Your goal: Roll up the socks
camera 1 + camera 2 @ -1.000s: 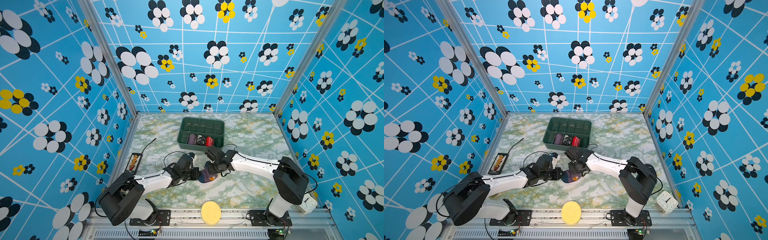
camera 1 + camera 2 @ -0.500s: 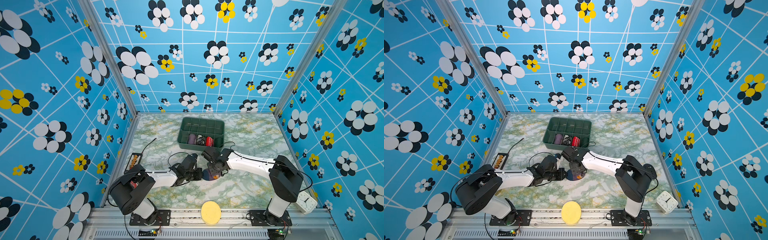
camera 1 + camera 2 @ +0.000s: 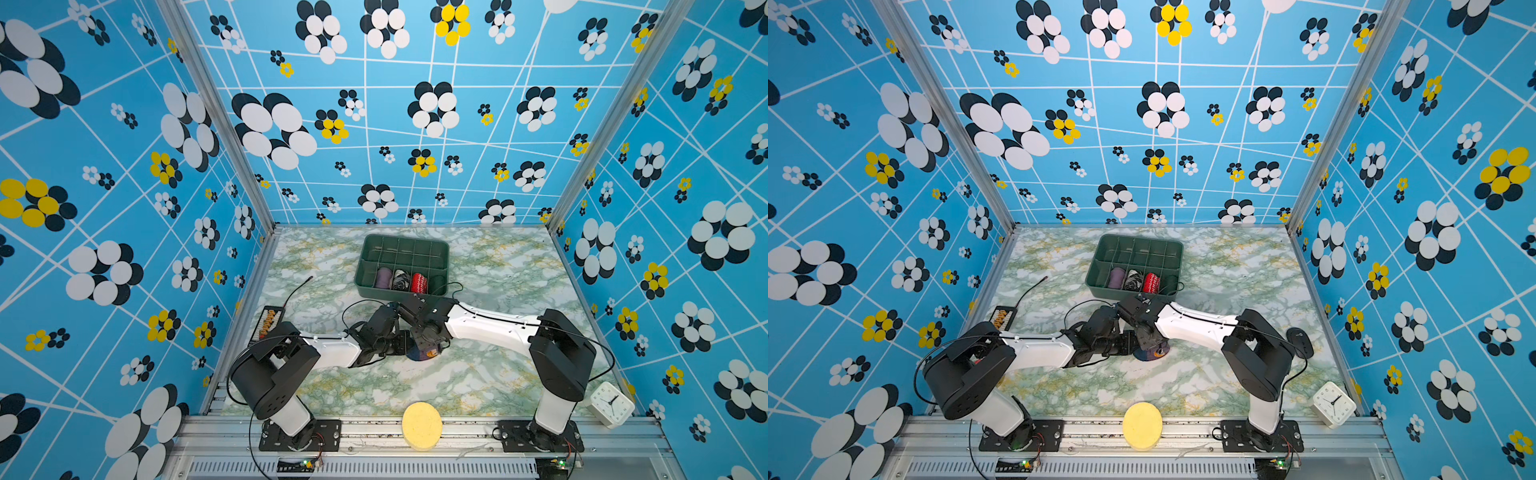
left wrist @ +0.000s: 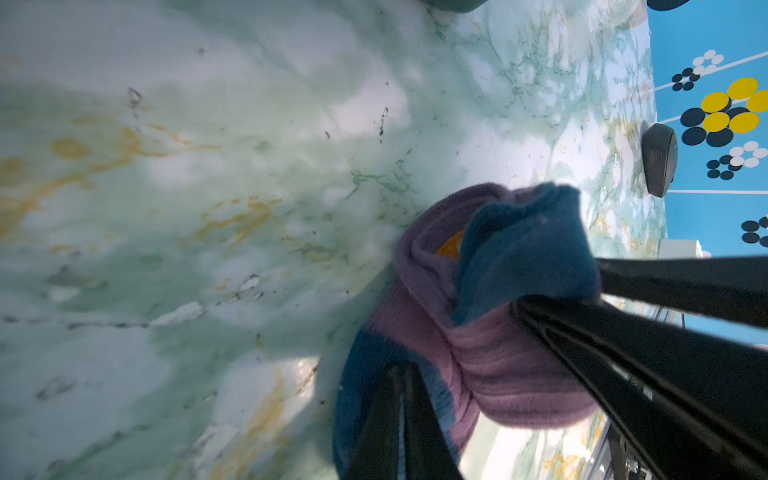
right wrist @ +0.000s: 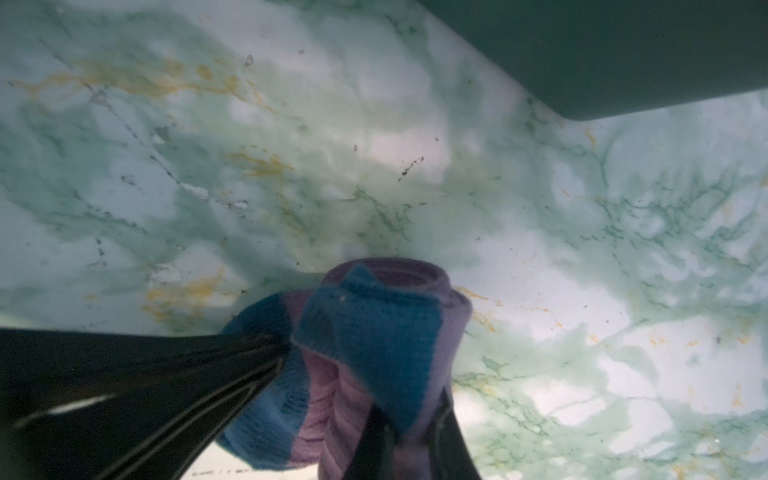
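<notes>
A marble-patterned table [image 3: 498,374] holds a green divided bin [image 3: 405,245] toward 12 o'clock, probably the place for finished rolls. The socks [image 3: 423,354], a purple and dark blue bundle partly wound on itself, sit near the table's centre at the bin's 6 o'clock. The left gripper [image 3: 399,347] reaches in from the bundle's 9 o'clock and the right gripper [image 3: 430,338] from its 12 o'clock, each nearly closed and pinching knit, seemingly to hold the roll tight.

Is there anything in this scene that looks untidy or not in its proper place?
Yes. The socks make a loose roll: a dark blue flap sticks out and orange shows inside. Also, a yellow disc lies on the front metal rail, mostly off the marble table.
</notes>
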Controlling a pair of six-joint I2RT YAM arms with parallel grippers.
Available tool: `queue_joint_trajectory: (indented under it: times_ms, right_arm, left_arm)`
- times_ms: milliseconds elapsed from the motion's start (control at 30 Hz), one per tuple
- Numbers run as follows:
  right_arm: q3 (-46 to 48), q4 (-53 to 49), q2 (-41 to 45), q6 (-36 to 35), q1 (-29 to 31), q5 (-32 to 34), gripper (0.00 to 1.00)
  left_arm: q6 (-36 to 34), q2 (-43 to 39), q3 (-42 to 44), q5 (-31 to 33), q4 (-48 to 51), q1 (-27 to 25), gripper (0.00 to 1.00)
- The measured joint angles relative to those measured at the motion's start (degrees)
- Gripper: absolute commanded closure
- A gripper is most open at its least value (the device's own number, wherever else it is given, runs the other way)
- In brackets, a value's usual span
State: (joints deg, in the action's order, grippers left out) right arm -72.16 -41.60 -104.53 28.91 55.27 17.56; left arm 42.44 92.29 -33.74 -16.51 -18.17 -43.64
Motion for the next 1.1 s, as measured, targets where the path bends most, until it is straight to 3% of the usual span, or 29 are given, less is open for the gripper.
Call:
queue_joint_trajectory:
  times_ms: [133, 333, 1100]
  right_arm:
    - [-0.4, 0.0, -0.7, 0.2, 0.5, 0.2, 0.77]
    - [-0.9, 0.0, -0.8, 0.8, 0.8, 0.2, 0.68]
    - [4.4, 5.3, 3.0, 1.9, 2.3, -3.5, 0.63]
  left_arm:
    - [0.0, 1.2, 0.0, -0.2, -0.5, 0.0, 0.91]
    - [0.0, 1.6, 0.0, -0.4, -1.4, 0.0, 0.91]
    - [-0.1, -0.3, 0.1, -0.7, 0.0, 2.5, 0.91]
